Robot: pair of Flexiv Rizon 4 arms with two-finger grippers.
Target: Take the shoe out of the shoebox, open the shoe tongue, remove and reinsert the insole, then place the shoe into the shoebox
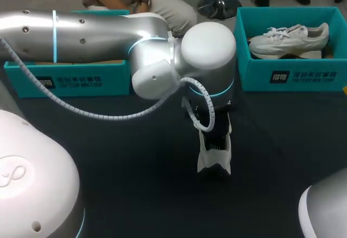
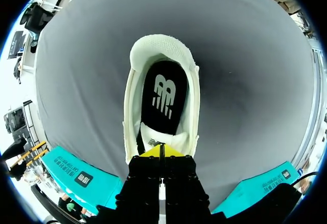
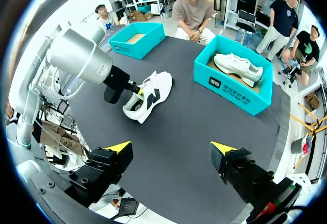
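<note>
A white shoe (image 1: 214, 161) stands on the dark table mid-front, heel toward me. Looking down the left wrist view, its black insole (image 2: 163, 99) lies inside the shoe (image 2: 134, 106). My left gripper (image 2: 161, 151) is shut on the white tongue (image 2: 153, 140) at the shoe's mouth, its yellow tips pressed together. My left arm (image 1: 108, 37) reaches in across the table over the shoe. In the right wrist view the shoe (image 3: 152, 95) lies well ahead of my right gripper (image 3: 169, 148), which hangs open above the table with nothing between its fingers.
A teal shoebox (image 1: 293, 78) at the back right holds a second white shoe (image 1: 290, 38). Another teal shoebox (image 1: 68, 79) stands at the back left, partly behind my left arm. My right arm's base (image 1: 325, 211) shows at the front right.
</note>
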